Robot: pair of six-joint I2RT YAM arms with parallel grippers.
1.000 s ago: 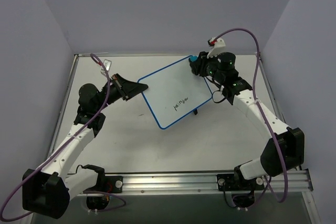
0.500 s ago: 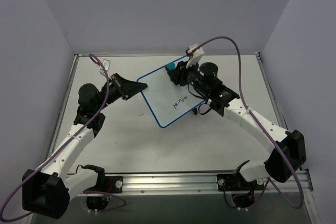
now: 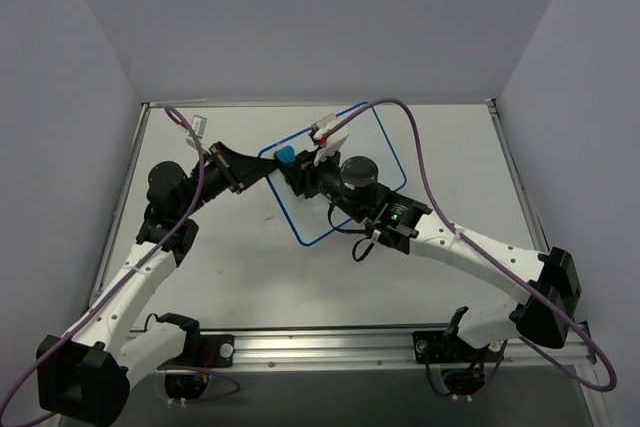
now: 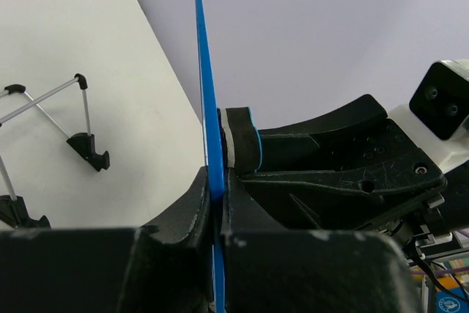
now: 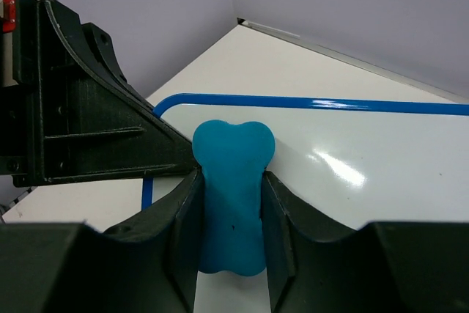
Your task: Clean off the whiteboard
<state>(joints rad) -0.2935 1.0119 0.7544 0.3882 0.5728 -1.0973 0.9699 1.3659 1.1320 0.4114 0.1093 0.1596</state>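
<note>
Now my left gripper [image 3: 243, 169] is clamped shut on one end of the whiteboard [image 3: 372, 147], steadying it. My right gripper [image 3: 290, 162] is closed narrowly on the eraser [image 3: 286, 154], which sticks out ahead of the fingers. The eraser's tip sits over the board's corner just beside my left gripper; whether it presses the surface or hovers just above it, I cannot tell. For the wipe, what matters is that nearly all the board lies away from that corner, its long axis running from my left gripper out behind the right one. Any writing is hidden under my right arm. I judge the stroke must drag back along that axis, away from the left gripper.
</note>
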